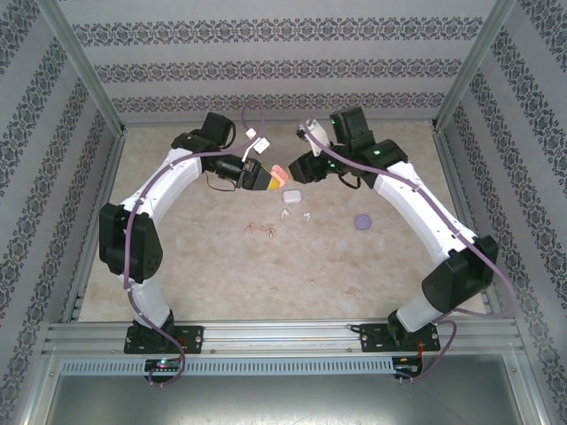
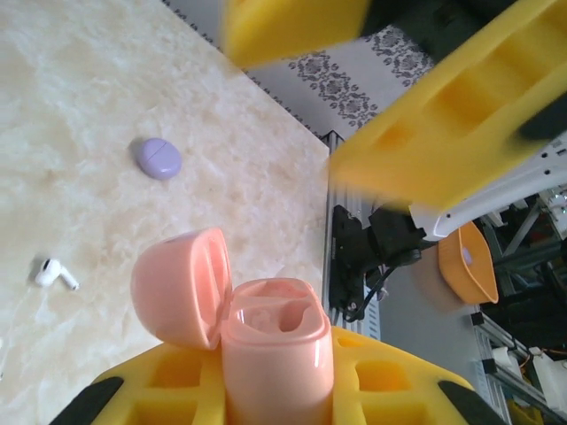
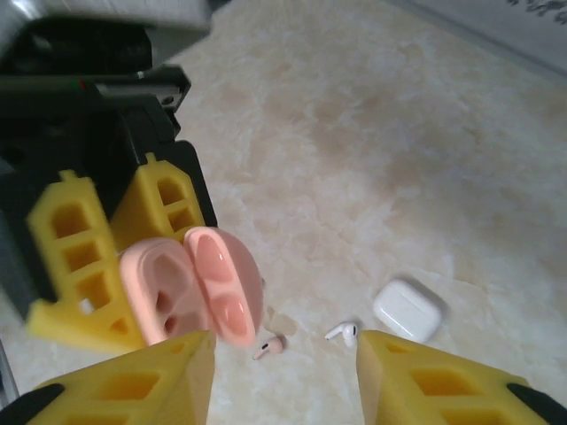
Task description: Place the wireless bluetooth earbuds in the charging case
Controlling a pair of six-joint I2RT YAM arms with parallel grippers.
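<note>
My left gripper (image 2: 276, 394) is shut on a pink charging case (image 2: 276, 354) and holds it above the table with its lid (image 2: 182, 288) flipped open. Both sockets look empty. In the top view the left gripper (image 1: 268, 180) and the pink case (image 1: 278, 173) hang at the back centre. My right gripper (image 3: 283, 381) stands open and empty right beside the case (image 3: 190, 288), and it hovers over a pinkish earbud (image 3: 271, 347) and a white earbud (image 3: 344, 333) lying on the table. More earbuds (image 1: 261, 229) lie nearer the front.
A shut white case (image 3: 408, 310) lies just behind the white earbud, also seen from above (image 1: 291, 197). A shut purple case (image 1: 362, 221) sits to the right on the marble table (image 1: 213, 266). Frame rails and patterned walls bound the table.
</note>
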